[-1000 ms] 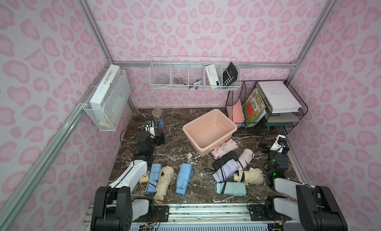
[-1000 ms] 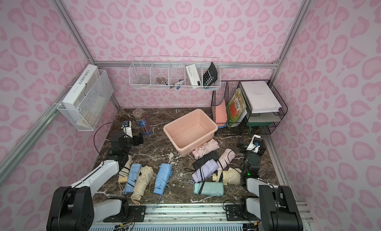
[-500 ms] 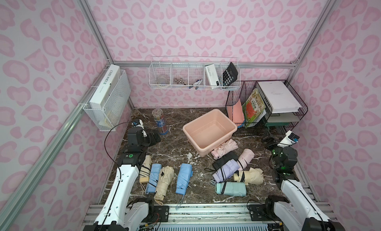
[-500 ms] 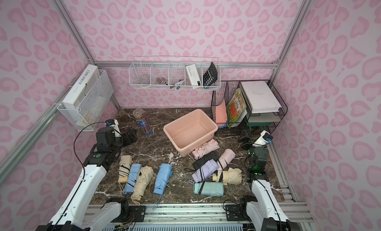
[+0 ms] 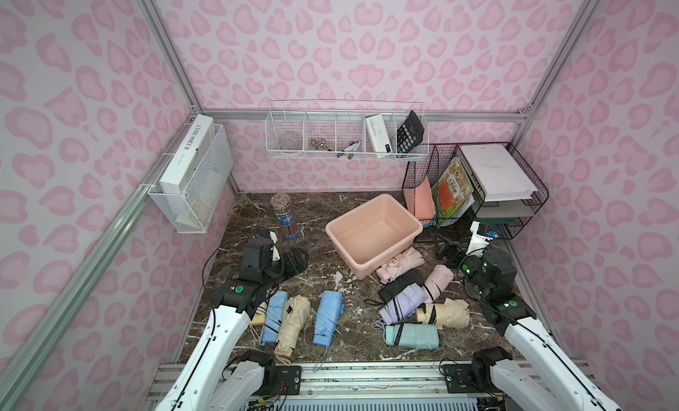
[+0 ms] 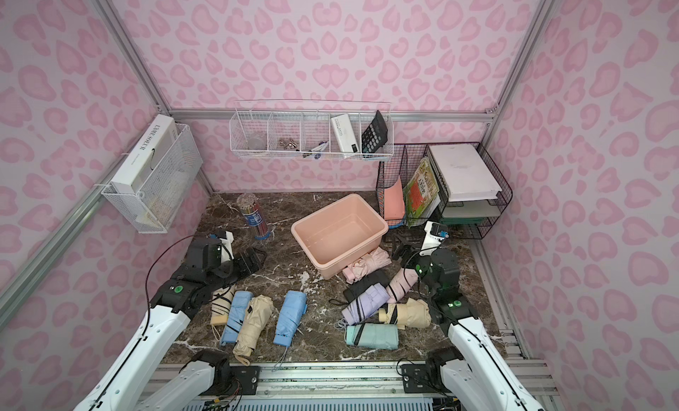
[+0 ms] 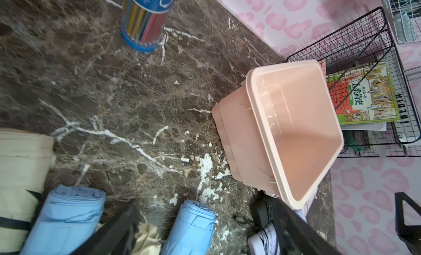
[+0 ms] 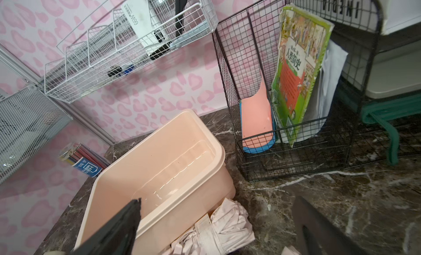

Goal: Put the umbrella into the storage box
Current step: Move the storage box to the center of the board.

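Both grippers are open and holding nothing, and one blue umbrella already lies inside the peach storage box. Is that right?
Not quite: the storage box is empty, as the right wrist view shows. Both blue umbrellas lie on the table, seen in a top view. The left gripper and right gripper are indeed open and holding nothing.

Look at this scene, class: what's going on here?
The robot is meant to put folded umbrellas into the peach-pink storage box, which is empty. Nothing is held yet: the left gripper and the right gripper are both open, one on each side of the box. The umbrellas lie on the marble table, a group near each arm, and a pale pink umbrella lies beside the box's near wall.
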Motion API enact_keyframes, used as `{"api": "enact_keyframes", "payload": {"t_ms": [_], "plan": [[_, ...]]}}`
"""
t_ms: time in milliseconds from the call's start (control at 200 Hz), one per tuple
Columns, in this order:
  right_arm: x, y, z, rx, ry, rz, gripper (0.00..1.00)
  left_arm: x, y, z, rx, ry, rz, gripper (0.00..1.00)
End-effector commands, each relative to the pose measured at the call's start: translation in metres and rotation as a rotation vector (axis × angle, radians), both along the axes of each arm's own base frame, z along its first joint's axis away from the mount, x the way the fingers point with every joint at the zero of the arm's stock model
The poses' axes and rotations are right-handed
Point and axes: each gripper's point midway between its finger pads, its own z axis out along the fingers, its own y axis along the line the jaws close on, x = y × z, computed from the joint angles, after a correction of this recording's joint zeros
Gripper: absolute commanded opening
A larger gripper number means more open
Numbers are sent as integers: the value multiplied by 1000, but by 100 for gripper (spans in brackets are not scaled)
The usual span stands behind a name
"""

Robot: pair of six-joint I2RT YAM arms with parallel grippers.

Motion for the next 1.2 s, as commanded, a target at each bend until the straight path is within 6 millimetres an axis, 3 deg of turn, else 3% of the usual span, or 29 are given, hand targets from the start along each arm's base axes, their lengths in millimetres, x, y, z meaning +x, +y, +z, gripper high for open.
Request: {"api": "enact_keyframes", "payload": {"t_ms": [0,180,415,655,1005,1195], "plan": [[-3,7,-7,-52,57,15,96,-2,-13,-4,-74,57,67,94],[-9,22,-10,-57,142,53,95,-2,-35,-6,-86,142,105,96],[-9,35,14,-53,108,54,95,17,-71,8,-125,188,87,96],[-8,36,24,-109,96,43,95,41,-95,-11,-86,303,125,96],[-1,48,36,-151,-7,81,95,72,-106,-16,26,315,187,98],[4,46,44,-139,-20,41,95,78,-110,-27,114,382,160,98]]}}
